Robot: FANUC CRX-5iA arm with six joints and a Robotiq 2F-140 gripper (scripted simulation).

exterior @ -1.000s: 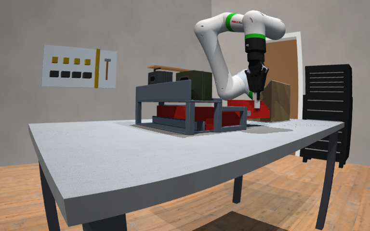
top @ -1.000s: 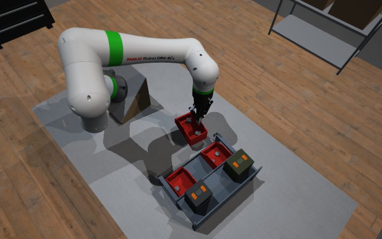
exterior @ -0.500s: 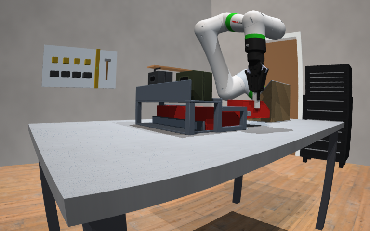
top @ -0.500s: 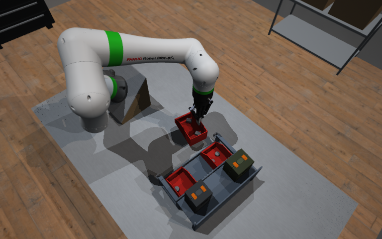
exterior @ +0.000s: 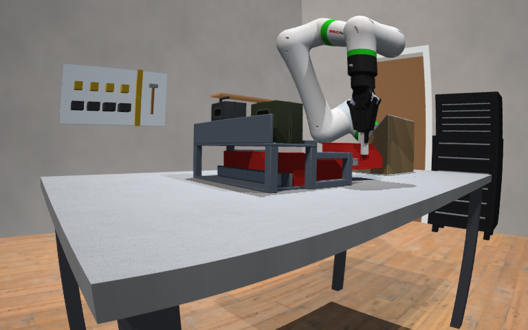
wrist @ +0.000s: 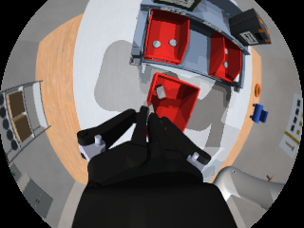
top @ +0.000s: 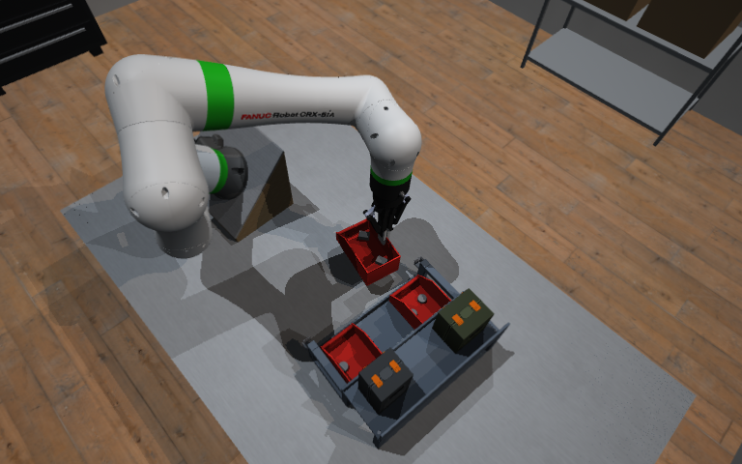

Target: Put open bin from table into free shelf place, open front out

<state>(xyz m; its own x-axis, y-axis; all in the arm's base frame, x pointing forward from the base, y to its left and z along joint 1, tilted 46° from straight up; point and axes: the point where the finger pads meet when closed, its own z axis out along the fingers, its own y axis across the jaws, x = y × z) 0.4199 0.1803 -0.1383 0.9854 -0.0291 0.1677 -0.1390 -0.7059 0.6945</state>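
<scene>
My fingers (top: pixel 385 237) (exterior: pixel 364 149) grip the red bin (top: pixel 371 254) (exterior: pixel 337 148) (wrist: pixel 182 102) by one side wall, above the desk (top: pixel 557 383) (exterior: pixel 233 221) (wrist: pixel 87 52). Beside it, the shelf (top: pixel 443 384) (exterior: pixel 271 169) (wrist: pixel 138 43) shows a gap between two bins (top: pixel 353 344) (wrist: pixel 166 30).

Claw (top: pixel 385 238) (exterior: pixel 364 144) (wrist: pixel 146 106) (annoyingly) hides part of the bin (top: pixel 365 254) (exterior: pixel 338 148) (wrist: pixel 182 102).

a pale grey surface (top: pixel 547 350) (exterior: pixel 233 225) (wrist: pixel 90 62), rectangular with dark legs, carries the slate-grey shelf (top: pixel 440 386) (exterior: pixel 271 167) (wrist: pixel 138 47), standing upright directly on it. a brown-sided block (top: pixel 268 205) (exterior: pixel 397 144) also stands there, near the robot's base.
</scene>
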